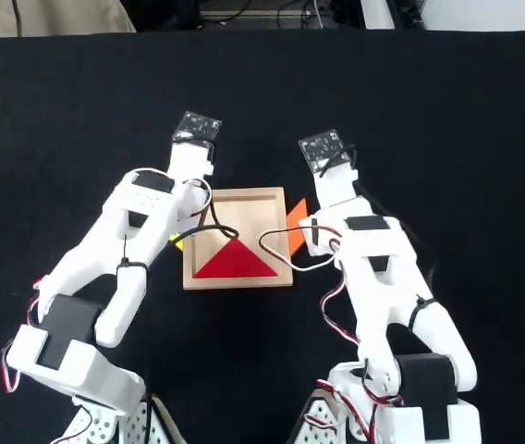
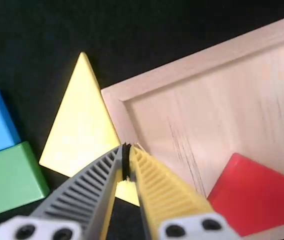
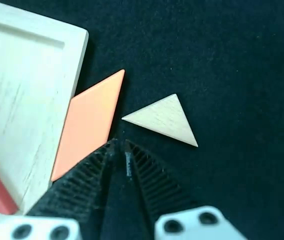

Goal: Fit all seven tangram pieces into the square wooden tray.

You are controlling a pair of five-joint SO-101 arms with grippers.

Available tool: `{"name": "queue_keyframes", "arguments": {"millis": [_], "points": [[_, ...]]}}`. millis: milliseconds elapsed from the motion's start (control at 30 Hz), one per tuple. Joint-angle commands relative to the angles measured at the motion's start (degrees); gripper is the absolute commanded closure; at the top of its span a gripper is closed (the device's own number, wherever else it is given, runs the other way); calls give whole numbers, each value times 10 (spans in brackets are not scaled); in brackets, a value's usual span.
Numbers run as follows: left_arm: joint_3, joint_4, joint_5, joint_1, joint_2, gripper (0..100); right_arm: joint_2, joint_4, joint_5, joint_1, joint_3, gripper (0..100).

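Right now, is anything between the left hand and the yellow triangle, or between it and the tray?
Nothing visible. The left hand hangs over the yellow triangle, which lies beside the tray; only its raised rim needs clearing.

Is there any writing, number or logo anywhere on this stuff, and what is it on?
None can be read.
The wooden tray, red triangle, yellow triangle, orange parallelogram and pale wooden triangle are all plain.
The speckled board on top of an arm's wrist has marks too small to read.
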Motion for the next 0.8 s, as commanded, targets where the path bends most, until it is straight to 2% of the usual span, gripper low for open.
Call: {"name": "queue_keyframes", "arguments": {"millis": [0, 267, 367, 500, 767], "points": [[-6, -10, 4, 7, 16, 970, -23, -11, -4, 8, 4, 987], [-29, -3, 22, 4, 55, 970, -23, -11, -4, 8, 6, 987], [-34, 28, 18, 3, 55, 968, -23, -11, -4, 8, 6, 987], [-34, 65, -39, -13, 55, 969, -23, -11, -4, 8, 6, 987], [-30, 70, -125, -97, 55, 970, -23, -11, -3, 8, 6, 987]]}}
